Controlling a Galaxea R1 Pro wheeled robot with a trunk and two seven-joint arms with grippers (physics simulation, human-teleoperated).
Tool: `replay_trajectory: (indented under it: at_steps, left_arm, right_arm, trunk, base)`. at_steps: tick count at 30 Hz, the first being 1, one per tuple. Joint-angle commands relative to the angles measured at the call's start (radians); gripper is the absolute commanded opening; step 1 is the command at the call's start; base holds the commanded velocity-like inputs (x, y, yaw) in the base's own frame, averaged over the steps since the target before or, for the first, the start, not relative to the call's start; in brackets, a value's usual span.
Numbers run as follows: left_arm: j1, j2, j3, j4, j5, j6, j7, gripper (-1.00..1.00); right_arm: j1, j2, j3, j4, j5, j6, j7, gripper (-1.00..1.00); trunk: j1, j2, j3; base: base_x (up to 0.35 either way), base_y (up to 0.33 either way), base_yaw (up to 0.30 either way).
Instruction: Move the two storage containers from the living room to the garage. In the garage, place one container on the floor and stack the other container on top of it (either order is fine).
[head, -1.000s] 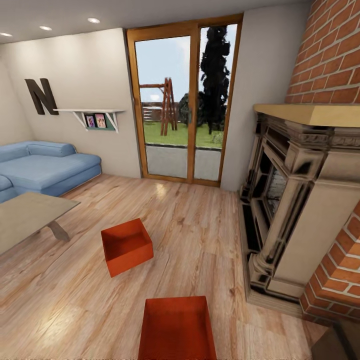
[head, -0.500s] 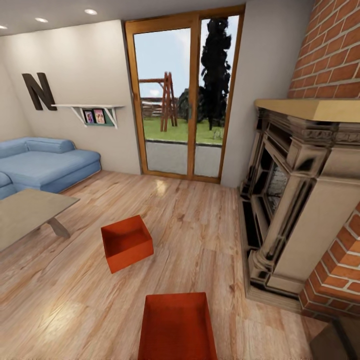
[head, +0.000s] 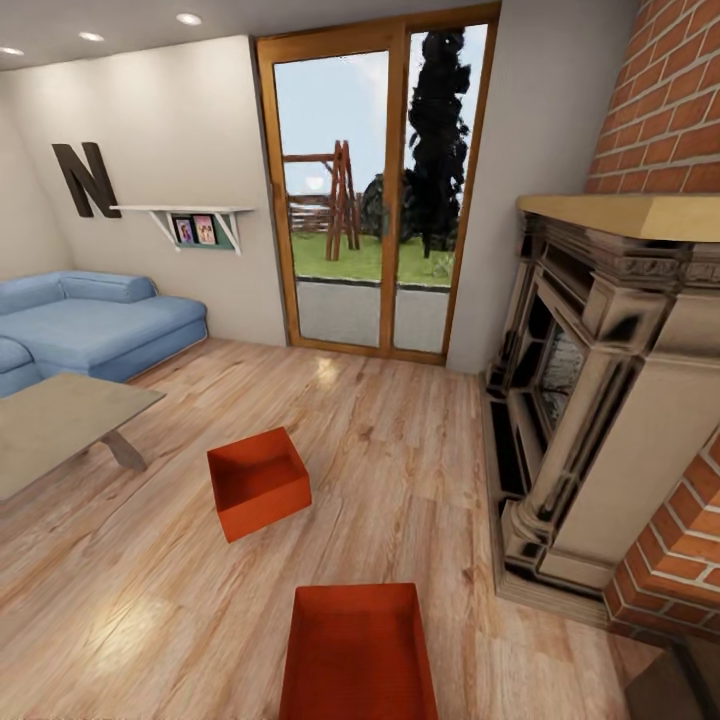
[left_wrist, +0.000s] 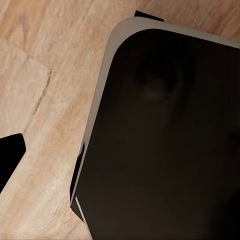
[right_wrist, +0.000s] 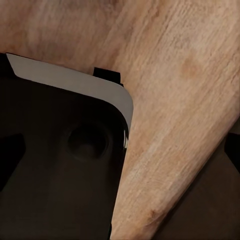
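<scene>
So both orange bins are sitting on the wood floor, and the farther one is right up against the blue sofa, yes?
Not quite. Both bins do sit on the wood floor, but the farther bin stands apart from the sofa, out in the open floor near the low table. The nearer bin lies at the picture's bottom. The head view shows this.

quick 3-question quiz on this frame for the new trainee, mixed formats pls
1. True or false: both orange bins, the near bin and the far bin, sit on the wood floor.
2. Multiple choice: what stands along the right side of the head view? A) a red car B) a stone fireplace C) a bookcase
3. Fill in: the far bin lies between the near bin and the low ___ at the left.

Key
1. True: both rest apart on the planks, open side up, not stacked.
2. B: the fireplace, with brick above it.
3. table, in front of the blue sofa.
</scene>
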Motion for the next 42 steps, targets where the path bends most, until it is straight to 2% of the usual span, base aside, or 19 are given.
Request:
replay_trajectory:
  at_steps: [1,8,42]
  left_arm:
    - [0.0,0.0,0.005,0.0,0.003,-0.002,0.0,1.0]
    - [0.0,0.0,0.005,0.0,0.003,-0.002,0.0,1.0]
    - [0.0,0.0,0.005,0.0,0.004,-0.002,0.0,1.0]
  right_arm:
    - [-0.001,0.001,0.008,0.002,-0.009,-0.005,0.0,1.0]
    - [-0.001,0.0,0.008,0.002,-0.014,-0.005,0.0,1.0]
    - [-0.001,0.0,0.008,0.002,-0.007,-0.003,-0.001,1.0]
  trunk:
    - [0.0,0.0,-0.001]
    - [0.0,0.0,-0.005]
    - [0.0,0.0,-0.059]
  base:
    - [0.0,0.0,0.007]
    - [0.0,0.0,0.002]
    - [0.0,0.0,0.0]
